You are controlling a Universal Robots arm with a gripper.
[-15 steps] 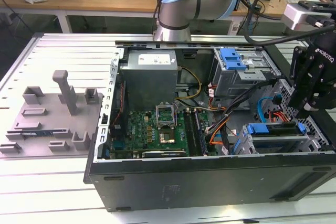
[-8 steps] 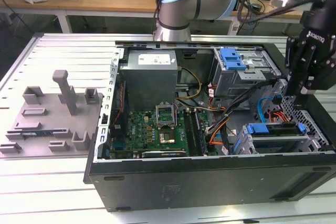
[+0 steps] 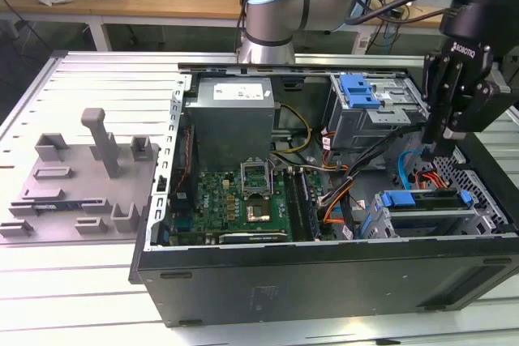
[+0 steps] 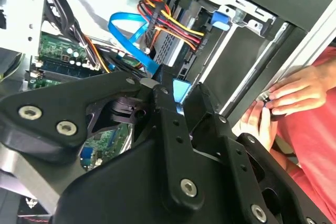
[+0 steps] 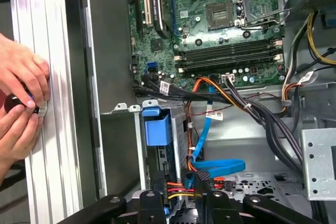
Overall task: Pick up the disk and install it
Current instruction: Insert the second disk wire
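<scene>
**Gripper low in the drive corner of the open case**

Exterior view: the black gripper (image 3: 444, 145) hangs at right, above the blue-framed silver disk (image 3: 422, 200) seated in its bay by the case's black edge (image 3: 324, 269).

Second wrist view: fingers (image 4: 170, 124) half open, grasping nothing visible.

First wrist view: a person's hands (image 5: 21, 103) rest outside the case wall at left.
</scene>
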